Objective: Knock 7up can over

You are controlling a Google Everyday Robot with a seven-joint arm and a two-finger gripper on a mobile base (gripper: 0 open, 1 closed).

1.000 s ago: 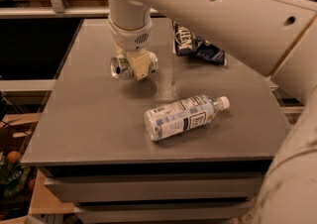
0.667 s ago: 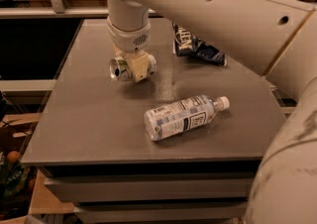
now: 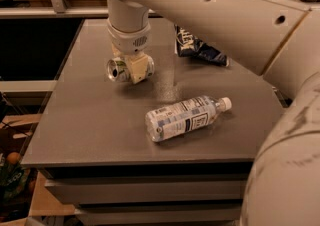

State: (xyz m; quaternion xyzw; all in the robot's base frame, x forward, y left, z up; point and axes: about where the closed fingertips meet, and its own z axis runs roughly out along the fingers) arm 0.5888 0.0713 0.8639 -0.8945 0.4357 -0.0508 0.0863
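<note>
Hand [image 3: 134, 67] down at the 7up can [image 3: 116, 69], cream-coloured, hanging from a round white wrist [image 3: 129, 30] straight above the can and covering most of the can's body. Cannot tell whether clamped on the can or only pressed against it, nor whether set wide or narrow. Can lying on its side on the grey tabletop [image 3: 90, 130], silver top rim turned toward the left edge, both ends and some of the body showing past the hand. Big white arm [image 3: 210, 10] sweeping from above the can across the upper right and down the right border. Right of the can and farther back, well apart from it: dark blue chip bag [image 3: 197, 50], lying flat, partly hidden behind the arm. Right of the can and nearer the front edge, also apart from it: clear water bottle [image 3: 185, 118] on its side, white cap pointing away from the can, printed label wrapped around the middle.
</note>
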